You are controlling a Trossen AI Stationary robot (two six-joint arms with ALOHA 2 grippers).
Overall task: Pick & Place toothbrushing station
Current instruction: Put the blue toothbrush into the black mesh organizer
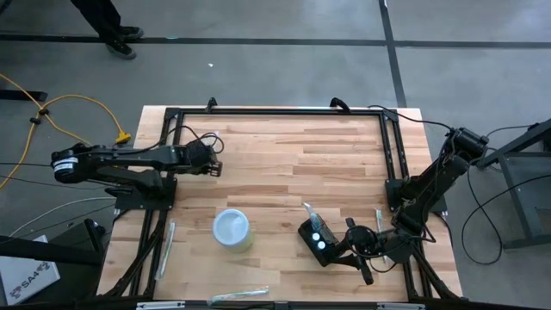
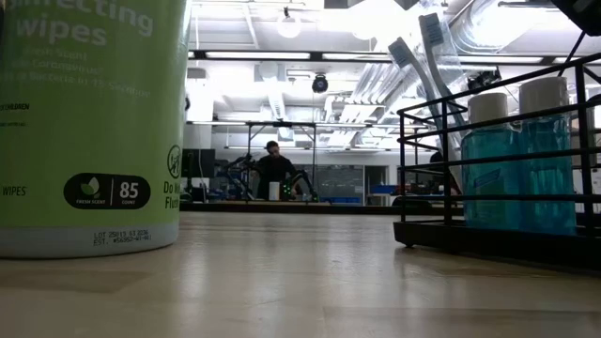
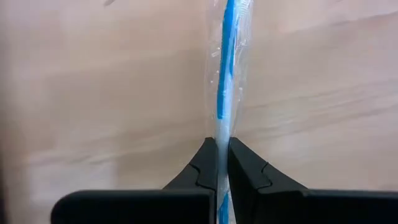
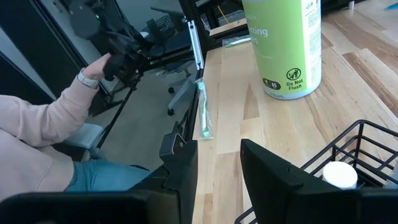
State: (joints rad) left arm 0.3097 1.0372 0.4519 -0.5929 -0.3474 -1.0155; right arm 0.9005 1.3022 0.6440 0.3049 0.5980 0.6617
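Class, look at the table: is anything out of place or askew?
Yes. A green plastic-wrapped toothbrush lies loose along the wooden table's left edge, far from the black wire rack.
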